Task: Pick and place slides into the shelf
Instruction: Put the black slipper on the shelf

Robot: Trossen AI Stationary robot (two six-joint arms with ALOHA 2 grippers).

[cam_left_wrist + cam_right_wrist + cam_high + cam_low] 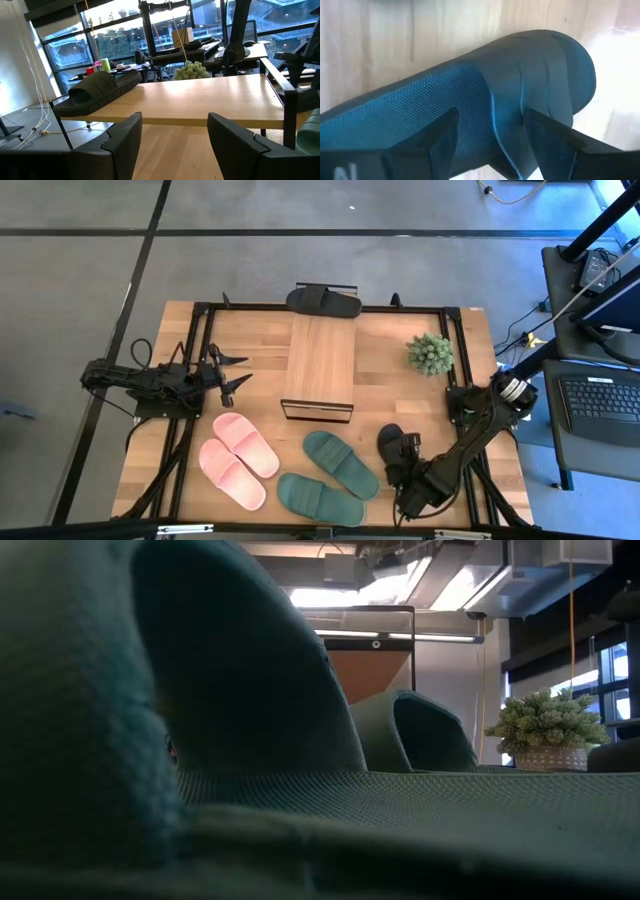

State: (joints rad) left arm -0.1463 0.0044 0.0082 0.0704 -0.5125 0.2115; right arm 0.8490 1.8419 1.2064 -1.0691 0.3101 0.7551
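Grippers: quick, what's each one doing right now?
Left gripper: open, empty, waiting left of the shelf.
Right gripper: fingers above the black slide at the table's front right; no grip yet.

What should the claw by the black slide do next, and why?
Probably go down and close on it. The right claw sits at the black slide on the table, open, with both fingertips over it in the right wrist view. Gripping comes before carrying it to the shelf.

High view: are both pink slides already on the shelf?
No, both pink slides lie on the table, in front of the shelf.
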